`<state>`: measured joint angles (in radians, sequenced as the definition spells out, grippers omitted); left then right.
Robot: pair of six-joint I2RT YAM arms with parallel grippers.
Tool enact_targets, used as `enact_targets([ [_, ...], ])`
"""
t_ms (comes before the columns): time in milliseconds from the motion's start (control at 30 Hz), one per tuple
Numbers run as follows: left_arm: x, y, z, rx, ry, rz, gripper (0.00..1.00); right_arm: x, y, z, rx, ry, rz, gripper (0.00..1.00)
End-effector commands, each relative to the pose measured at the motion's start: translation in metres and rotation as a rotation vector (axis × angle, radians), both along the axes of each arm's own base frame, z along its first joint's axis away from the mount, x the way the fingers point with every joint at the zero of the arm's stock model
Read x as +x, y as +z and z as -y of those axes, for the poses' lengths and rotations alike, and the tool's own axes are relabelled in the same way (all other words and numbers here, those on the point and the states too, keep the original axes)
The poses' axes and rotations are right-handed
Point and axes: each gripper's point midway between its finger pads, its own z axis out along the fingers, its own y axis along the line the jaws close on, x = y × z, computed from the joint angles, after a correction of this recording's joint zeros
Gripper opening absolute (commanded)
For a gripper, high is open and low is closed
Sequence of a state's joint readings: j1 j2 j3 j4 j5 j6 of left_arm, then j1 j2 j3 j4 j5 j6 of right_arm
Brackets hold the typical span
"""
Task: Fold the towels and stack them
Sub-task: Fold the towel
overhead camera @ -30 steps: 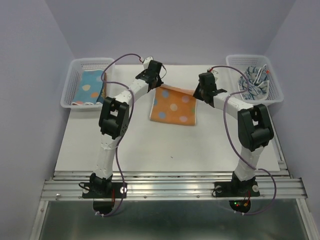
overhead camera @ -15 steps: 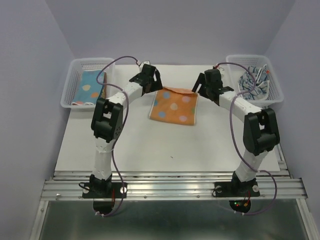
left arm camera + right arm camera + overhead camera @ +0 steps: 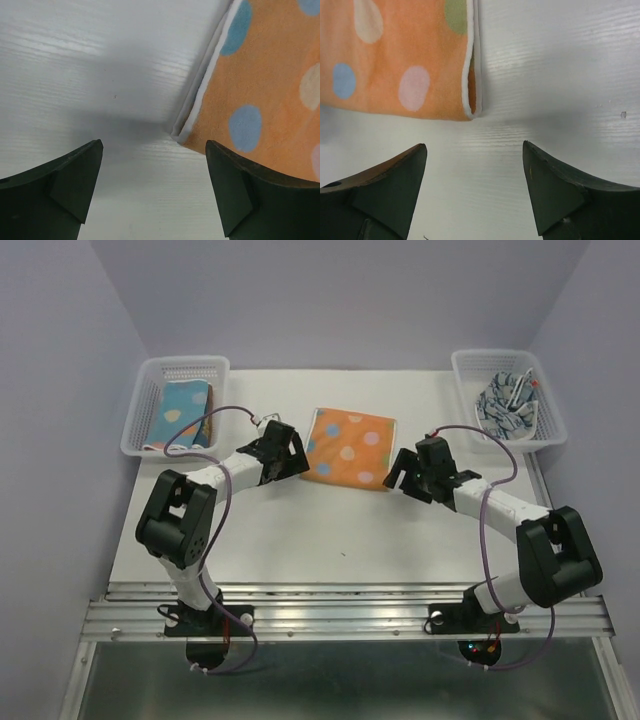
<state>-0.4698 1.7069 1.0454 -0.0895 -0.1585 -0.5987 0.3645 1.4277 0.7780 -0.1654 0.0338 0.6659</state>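
An orange towel [image 3: 348, 447] with pale dots lies folded flat in the middle of the white table; its white-edged near corners show in the left wrist view [image 3: 265, 100] and the right wrist view [image 3: 395, 60]. My left gripper [image 3: 292, 458] hovers low just off the towel's near left corner, open [image 3: 154, 150], with bare table between its fingers. My right gripper [image 3: 400, 472] sits just off the near right corner, also open [image 3: 474, 147] and empty. A blue towel [image 3: 183, 410] with coloured dots lies in the left basket. A blue-white patterned towel [image 3: 505, 405] is crumpled in the right basket.
A white mesh basket [image 3: 140, 405] stands at the back left corner and another [image 3: 555, 425] at the back right. The table's near edge meets a metal rail [image 3: 340, 610] where the arm bases are bolted. Purple walls close in both sides.
Both grippers have let go of the orange towel's far edge and opened. Both arms have drawn back toward me and lowered beside the towel's near corners. The towel lies folded.
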Motion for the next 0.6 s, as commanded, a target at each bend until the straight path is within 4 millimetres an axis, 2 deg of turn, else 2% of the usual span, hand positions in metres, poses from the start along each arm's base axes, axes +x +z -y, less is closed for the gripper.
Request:
enact_targets([
  [0, 0.01, 0.0, 0.01, -0.049, 0.005, 0.029, 0.95, 0.009, 0.008, -0.01, 0.066, -0.002, 0.048, 0.8],
  [100, 0.015, -0.004, 0.014, -0.056, -0.002, 0.024, 0.93, 0.014, 0.001, -0.013, 0.081, -0.02, 0.038, 0.74],
  [200, 0.016, -0.014, 0.018, -0.058, -0.014, 0.002, 0.9, 0.014, -0.009, -0.022, 0.121, -0.005, 0.011, 0.72],
  [367, 0.016, -0.027, 0.022, -0.056, -0.025, -0.029, 0.87, 0.022, -0.018, -0.026, 0.133, -0.021, 0.005, 0.7],
  [500, 0.016, -0.031, 0.026, -0.066, -0.038, -0.041, 0.77, 0.023, -0.026, -0.027, 0.141, -0.032, -0.013, 0.62],
  [567, 0.019, -0.03, 0.029, -0.081, -0.046, -0.03, 0.66, 0.021, -0.031, -0.024, 0.138, -0.052, -0.022, 0.56],
])
